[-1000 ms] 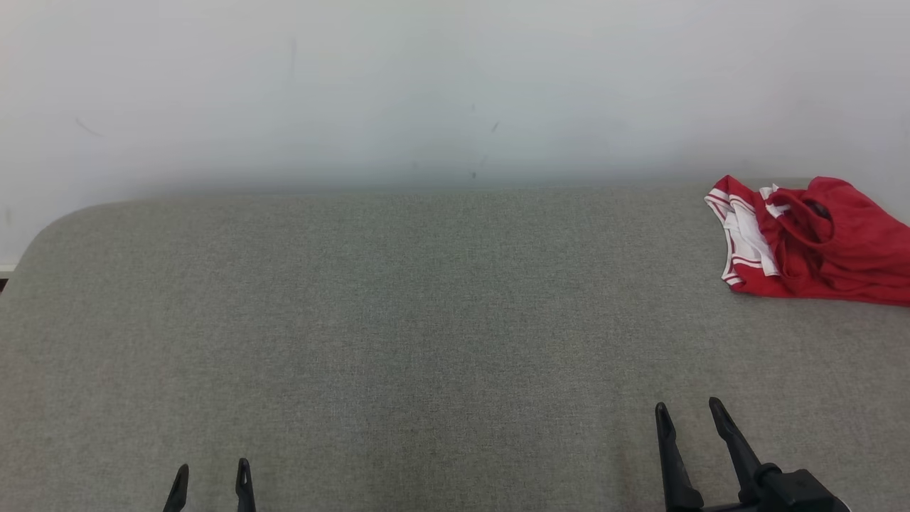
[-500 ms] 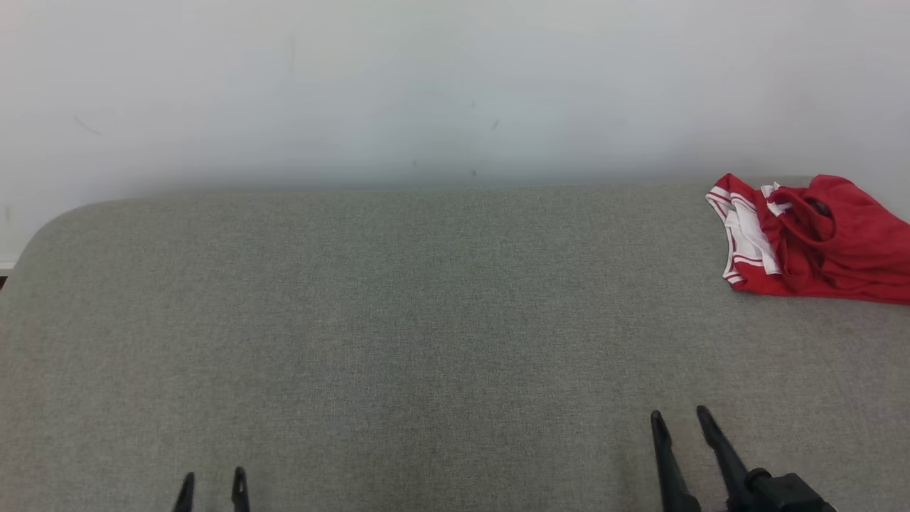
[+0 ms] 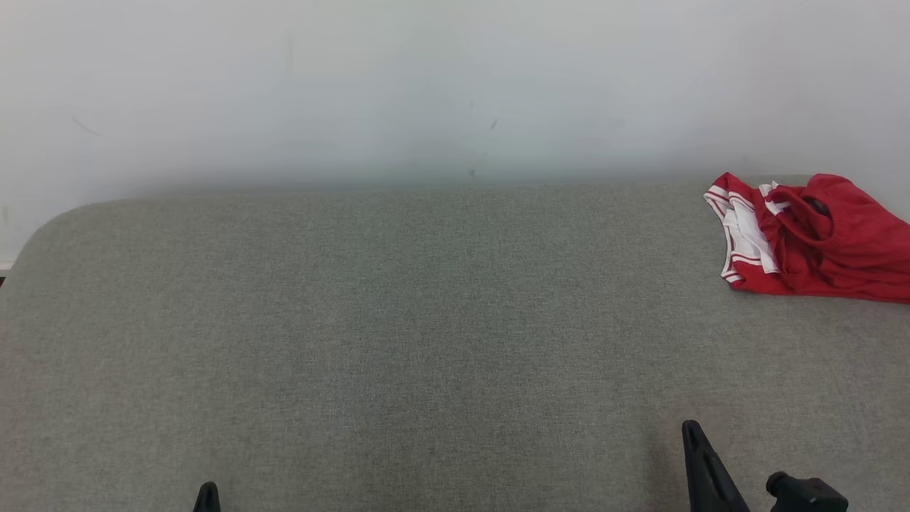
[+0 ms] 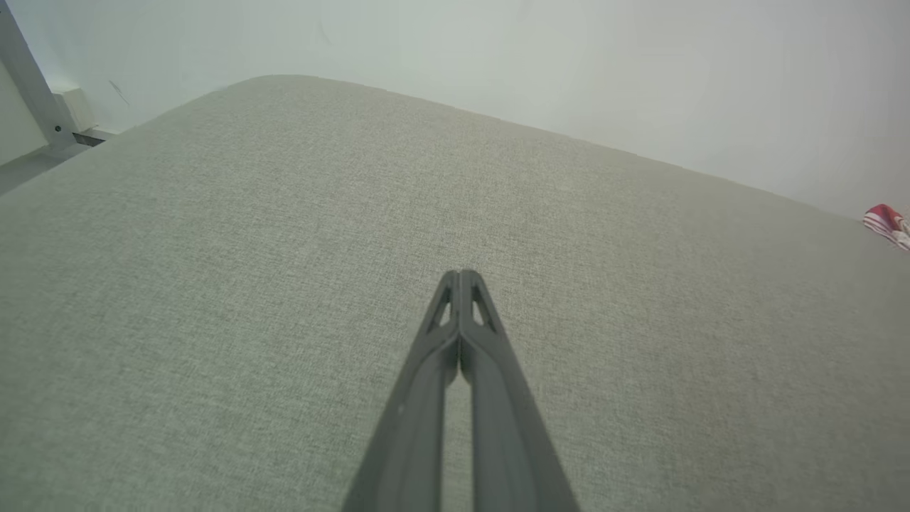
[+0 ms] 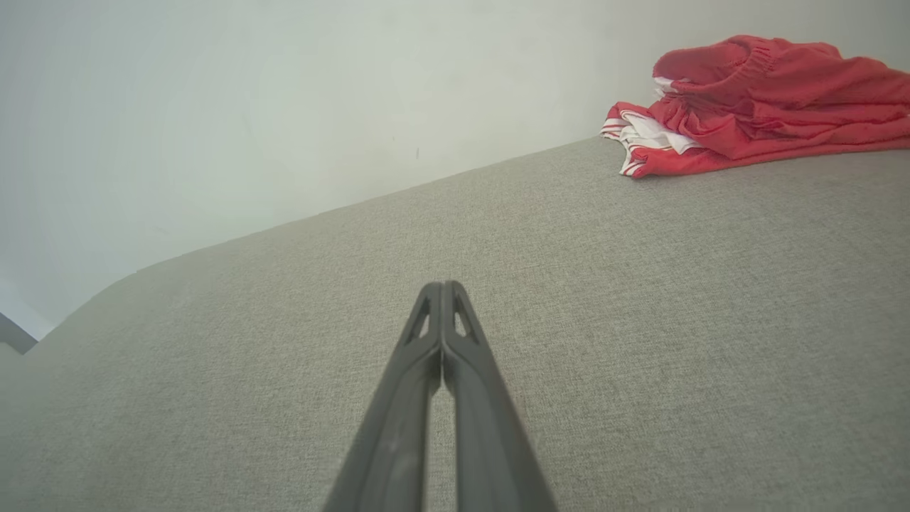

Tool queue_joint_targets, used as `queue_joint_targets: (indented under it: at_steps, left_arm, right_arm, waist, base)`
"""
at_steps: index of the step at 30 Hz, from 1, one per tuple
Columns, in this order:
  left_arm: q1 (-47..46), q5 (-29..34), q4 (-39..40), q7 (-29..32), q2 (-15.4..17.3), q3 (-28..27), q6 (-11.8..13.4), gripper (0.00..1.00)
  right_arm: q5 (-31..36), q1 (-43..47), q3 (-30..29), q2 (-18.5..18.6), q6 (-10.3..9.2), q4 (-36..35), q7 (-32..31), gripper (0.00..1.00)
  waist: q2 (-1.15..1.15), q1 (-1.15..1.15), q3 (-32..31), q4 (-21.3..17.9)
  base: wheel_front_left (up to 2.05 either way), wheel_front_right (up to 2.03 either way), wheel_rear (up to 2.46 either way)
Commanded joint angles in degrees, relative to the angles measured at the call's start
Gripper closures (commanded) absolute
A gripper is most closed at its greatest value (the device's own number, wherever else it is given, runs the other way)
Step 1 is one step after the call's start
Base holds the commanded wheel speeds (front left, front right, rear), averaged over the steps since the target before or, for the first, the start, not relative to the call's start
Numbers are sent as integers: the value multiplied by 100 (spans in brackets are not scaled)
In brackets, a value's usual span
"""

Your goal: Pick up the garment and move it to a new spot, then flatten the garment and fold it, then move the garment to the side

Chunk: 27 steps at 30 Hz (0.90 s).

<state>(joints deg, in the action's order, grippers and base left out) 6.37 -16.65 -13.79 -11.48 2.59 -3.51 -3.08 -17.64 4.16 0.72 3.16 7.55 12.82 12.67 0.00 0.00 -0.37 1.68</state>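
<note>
The garment point(image 3: 817, 238) is a crumpled red piece with white trim, lying at the far right of the grey fabric surface point(image 3: 426, 320) near the wall. In the right wrist view the garment point(image 5: 753, 99) sits at the upper right, well beyond my fingertips. My right gripper point(image 3: 693, 434) hovers low at the bottom right, shut with nothing in it, its tips point(image 5: 442, 288) pressed together. My left gripper point(image 3: 208, 492) peeks in at the bottom left, also shut and empty point(image 4: 461, 276). A sliver of the garment point(image 4: 889, 222) shows at the left wrist view's right edge.
A pale wall point(image 3: 426, 85) runs along the far edge of the surface. The surface's far left corner point(image 3: 50, 227) is rounded. A grey frame post point(image 4: 25, 78) stands past that corner in the left wrist view.
Both grippers have gone from open to shut and drawn back toward the bottom edge of the head view. The garment has not moved.
</note>
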Motion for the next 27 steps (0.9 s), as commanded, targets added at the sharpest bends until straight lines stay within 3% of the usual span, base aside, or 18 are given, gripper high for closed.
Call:
queue_joint_targets:
  at_steps: [1,27]
  left_arm:
    - [-173,-200,82,25,17,-17,-21,100]
    - [-540,-2671,68,605,24,-101,-164,100]
  right_arm:
    - [-210,-155,-18,44,-1,-72,-26,100]
    - [-2757,-469,-121,125,-3,-19,-554,100]
  waist:
    - [0,0,0,-1]
    - [0,0,11,-40]
  base:
    - [0,0,0]
    - [0,0,0]
